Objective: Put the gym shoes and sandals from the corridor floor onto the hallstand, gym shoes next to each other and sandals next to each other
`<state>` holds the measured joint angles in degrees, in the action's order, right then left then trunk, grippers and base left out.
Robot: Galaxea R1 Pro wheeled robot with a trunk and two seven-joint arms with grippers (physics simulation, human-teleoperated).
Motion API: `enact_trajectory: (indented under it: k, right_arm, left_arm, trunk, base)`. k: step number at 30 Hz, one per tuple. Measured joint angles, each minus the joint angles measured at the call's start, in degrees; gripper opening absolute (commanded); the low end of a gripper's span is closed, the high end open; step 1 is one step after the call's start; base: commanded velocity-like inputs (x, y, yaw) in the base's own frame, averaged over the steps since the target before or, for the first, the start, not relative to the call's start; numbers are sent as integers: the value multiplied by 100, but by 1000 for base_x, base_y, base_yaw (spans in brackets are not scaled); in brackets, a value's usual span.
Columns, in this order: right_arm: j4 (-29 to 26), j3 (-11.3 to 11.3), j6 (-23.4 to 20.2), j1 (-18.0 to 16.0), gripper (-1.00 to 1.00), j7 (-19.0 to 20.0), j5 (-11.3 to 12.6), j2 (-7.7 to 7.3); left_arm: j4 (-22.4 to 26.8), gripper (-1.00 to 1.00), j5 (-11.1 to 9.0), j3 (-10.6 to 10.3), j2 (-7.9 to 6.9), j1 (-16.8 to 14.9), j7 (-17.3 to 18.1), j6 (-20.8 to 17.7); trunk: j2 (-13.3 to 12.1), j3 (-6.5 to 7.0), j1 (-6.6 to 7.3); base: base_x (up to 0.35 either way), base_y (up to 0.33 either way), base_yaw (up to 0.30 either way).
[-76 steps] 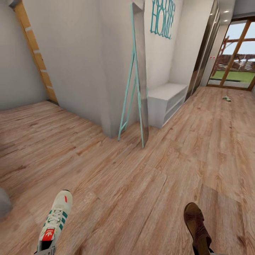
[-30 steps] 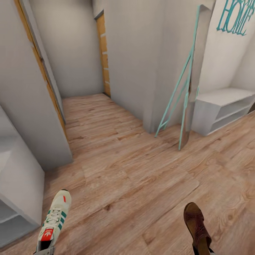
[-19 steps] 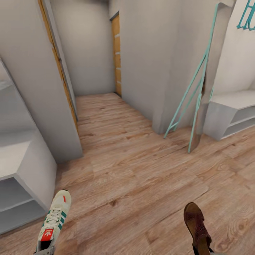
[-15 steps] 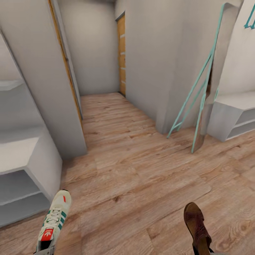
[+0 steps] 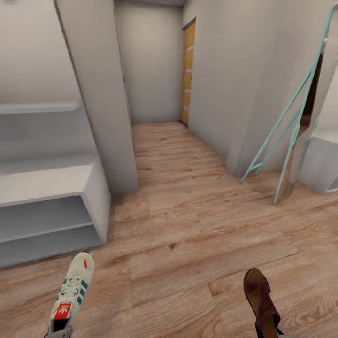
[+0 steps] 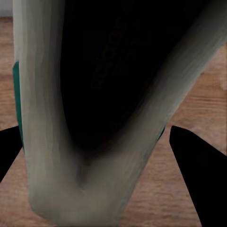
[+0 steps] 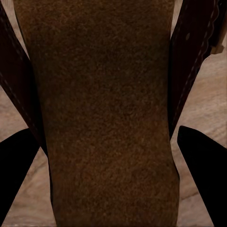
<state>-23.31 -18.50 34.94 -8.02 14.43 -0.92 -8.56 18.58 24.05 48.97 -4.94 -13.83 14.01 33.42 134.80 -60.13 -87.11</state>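
Observation:
A white gym shoe [image 5: 72,293] with green stripes and a red tongue patch hangs low at the left of the head view, toe pointing forward, with my left gripper [image 5: 58,332] shut on its heel end. In the left wrist view the gym shoe [image 6: 94,118] sits between the dark fingers [image 6: 194,165]. A dark brown sandal [image 5: 260,298] hangs low on the right, and my right gripper [image 7: 111,165] is shut on it. The sandal's tan footbed [image 7: 104,94] runs between the fingers [image 7: 203,170]. The light grey hallstand [image 5: 47,180] stands at left, bench and lower shelves bare, above the corridor floor [image 5: 188,225].
A grey wall pier [image 5: 108,94] rises just right of the hallstand. A teal-framed standing mirror [image 5: 295,136] leans at the right beside another grey bench unit [image 5: 321,164]. A narrow passage with a wooden door [image 5: 188,70] runs straight ahead.
The whole view has swung left, so the hallstand has come in at the left and the mirror has slid to the right edge. Both shoes stay in the same place in my grippers.

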Motion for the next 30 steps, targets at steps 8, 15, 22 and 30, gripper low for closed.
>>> enact_trajectory:
  k: [8,15,22,30]
  right_arm:
    - [0,0,0,3,-100,0,-1,0]
    - [2,1,0,0,-100,0,0,0]
    - [2,1,0,2,-100,-1,-1,-3]
    - [10,2,0,1,-100,-1,-1,-1]
  left_arm:
    - [0,-100,-2,3,0,0,0,-2]
    - [3,-100,-8,10,-15,-3,-3,-9]
    - [2,-100,-9,14,-22,0,-6,-12]
    - [2,-100,-12,11,-34,1,-1,-13]
  trunk:
    - [0,0,0]
    - [0,0,3]
    - [0,0,4]
    - [0,0,4]
  base:
    - [-337,82,278]
    - [-194,214,278]
    - [-8,309,168]
    - [-1,324,18]
